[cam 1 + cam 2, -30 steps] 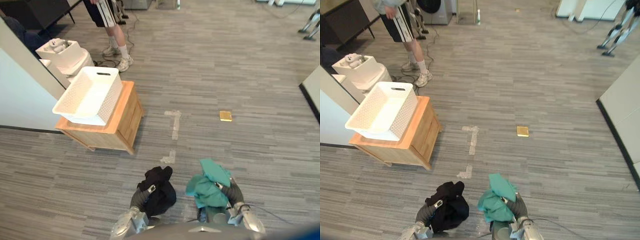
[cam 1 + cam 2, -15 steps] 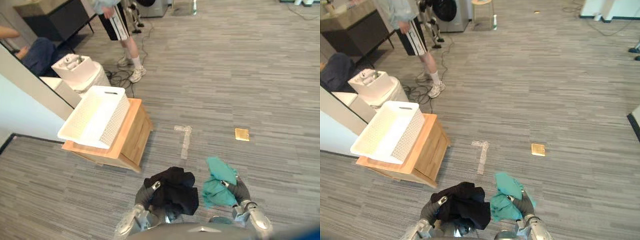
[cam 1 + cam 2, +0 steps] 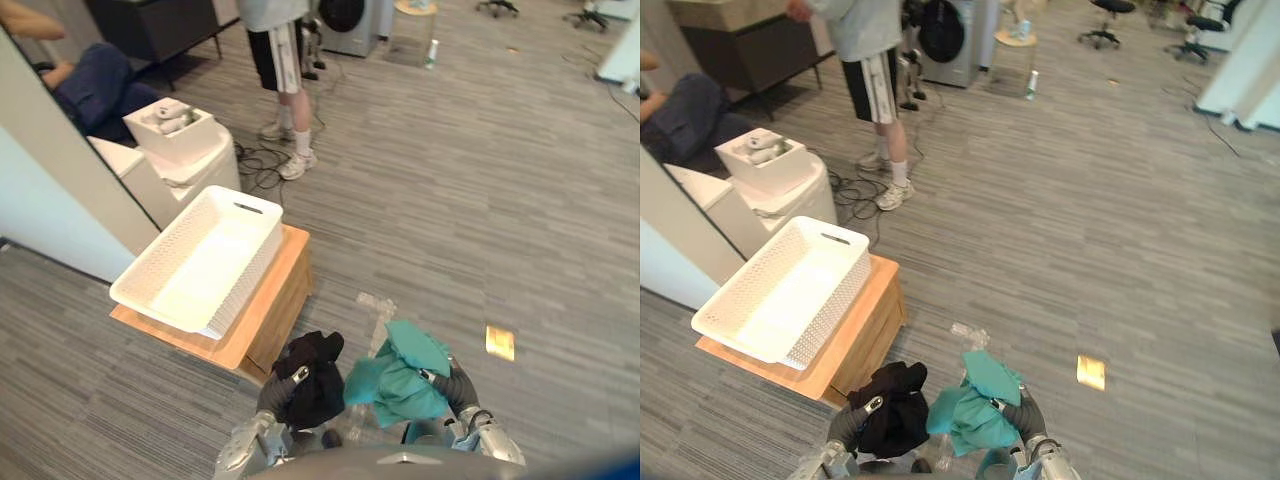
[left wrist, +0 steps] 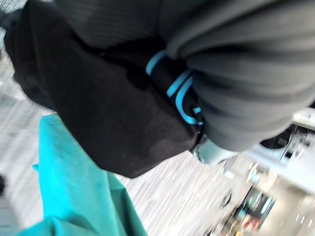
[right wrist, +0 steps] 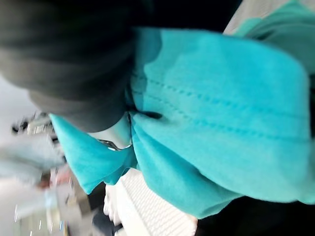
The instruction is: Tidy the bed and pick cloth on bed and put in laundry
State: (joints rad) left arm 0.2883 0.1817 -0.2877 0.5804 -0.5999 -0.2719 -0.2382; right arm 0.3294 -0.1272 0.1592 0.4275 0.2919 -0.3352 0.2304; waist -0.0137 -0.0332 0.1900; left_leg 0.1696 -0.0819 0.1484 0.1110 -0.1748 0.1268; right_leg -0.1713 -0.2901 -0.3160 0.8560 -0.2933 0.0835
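You see the left hand [image 3: 283,390] clenched on the black cloth [image 3: 318,385] and the right hand [image 3: 455,388] clenched on the teal cloth [image 3: 402,368]. Both cloths are near the basket [image 3: 246,286], outside it, the teal one farther from it.

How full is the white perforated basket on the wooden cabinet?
Empty: the white basket shows a bare bottom. The left hand holds the black cloth, the right hand the teal cloth, outside it.

lab or office space: grey plank floor [image 3: 1090,230], rolling chairs [image 3: 1101,24], washing machine [image 3: 948,35], standing person [image 3: 868,60]
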